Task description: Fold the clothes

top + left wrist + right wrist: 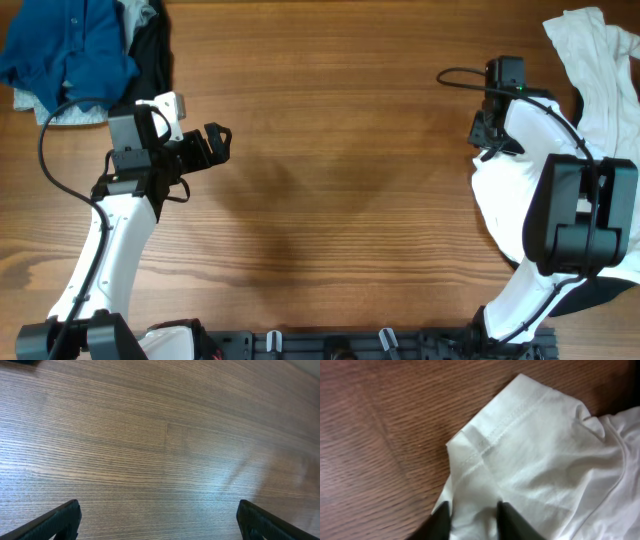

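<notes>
Wooden table (330, 120) seen from above, with two wrist views. The white shirt (600, 60) lies crumpled at the right side of the table, partly under the right arm. Its long axis runs from near to far along the right edge, and one lobe of cloth bulges left toward the table's middle. In the right wrist view a corner of the shirt (545, 460) points away from the arm onto bare wood, and its stitched hem (492, 435) runs on a diagonal across the view. The right gripper (472, 520) is nearly closed, its two dark fingers (442, 522) standing close together with a fold of the white cloth pinched between them just behind the hem. From above, the right gripper (490, 145) sits at the left margin of the shirt. At the far left corner lies a heap of a blue garment (70, 50), a black piece (152, 50) just to its right and a grey piece (135, 12) at the far edge. The left gripper (215, 145) is near that heap, apart from it and pointing right. In its own view the left gripper (160, 525) is spread wide over bare wood, holding nothing.
</notes>
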You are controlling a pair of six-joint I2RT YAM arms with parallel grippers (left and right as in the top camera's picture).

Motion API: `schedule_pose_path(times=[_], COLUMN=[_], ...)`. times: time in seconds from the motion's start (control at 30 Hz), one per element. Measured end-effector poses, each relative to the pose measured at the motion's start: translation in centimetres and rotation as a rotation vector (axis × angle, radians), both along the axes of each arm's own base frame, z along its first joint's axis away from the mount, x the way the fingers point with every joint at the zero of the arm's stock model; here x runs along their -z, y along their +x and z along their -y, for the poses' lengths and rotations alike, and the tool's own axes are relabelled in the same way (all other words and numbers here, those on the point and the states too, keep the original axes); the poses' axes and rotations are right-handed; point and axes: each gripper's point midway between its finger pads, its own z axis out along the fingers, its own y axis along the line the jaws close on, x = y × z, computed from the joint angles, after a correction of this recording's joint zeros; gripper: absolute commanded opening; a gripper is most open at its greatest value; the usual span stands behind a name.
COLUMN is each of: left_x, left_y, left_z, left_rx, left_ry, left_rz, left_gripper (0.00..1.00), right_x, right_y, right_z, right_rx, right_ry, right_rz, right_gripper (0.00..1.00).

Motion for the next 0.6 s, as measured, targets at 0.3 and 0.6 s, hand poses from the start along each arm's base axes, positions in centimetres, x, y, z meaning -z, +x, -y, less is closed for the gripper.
schedule_pose_path(times=[0.3,0.6], left_x=[0.0,0.0], left_y=[0.0,0.0], left_z=[0.0,0.0], left_rx=[0.0,0.0], left_ry=[0.0,0.0], left_rz=[0.0,0.0], left_gripper=[1.0,1.0], right_x=[0.0,-4.0], right_y=[-0.1,-0.4], right_z=[0.1,-0.8], right_rx=[0.0,-0.006], right_ry=[-0.003,0.048], right_rz=[-0.003,0.019], right_gripper=[0.04,0.04])
